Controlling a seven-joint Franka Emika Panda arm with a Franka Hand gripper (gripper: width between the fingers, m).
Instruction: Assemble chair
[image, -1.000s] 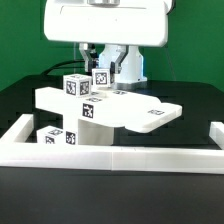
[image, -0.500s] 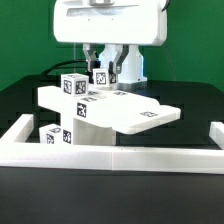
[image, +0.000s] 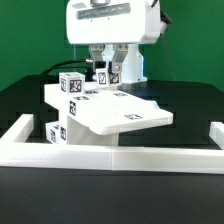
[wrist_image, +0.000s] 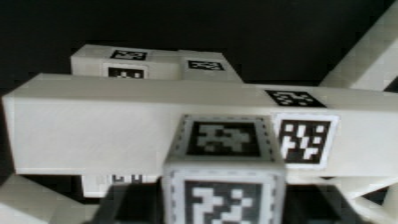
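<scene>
The white seat plate (image: 128, 116) lies tilted on other chair parts in the middle of the exterior view, with tags on its top. A square leg (image: 72, 86) with a tag stands at its left end, and tagged blocks (image: 57, 132) lie under it. My gripper (image: 104, 72) hangs over the plate's far edge, shut on a tagged square leg (image: 100, 75). In the wrist view that leg (wrist_image: 222, 196) fills the space in my gripper (wrist_image: 222, 205), with the plate (wrist_image: 107, 120) just beyond it. The leg's lower end is hidden.
A long low white border wall (image: 110, 158) runs along the front, with side pieces at the exterior view's left (image: 20, 130) and right (image: 214, 136). The table is black, with a green backdrop behind.
The seat plate has shifted and turned toward the exterior view's left, its right end drawing in. The arm's head has moved slightly to the right. My gripper still holds the leg.
</scene>
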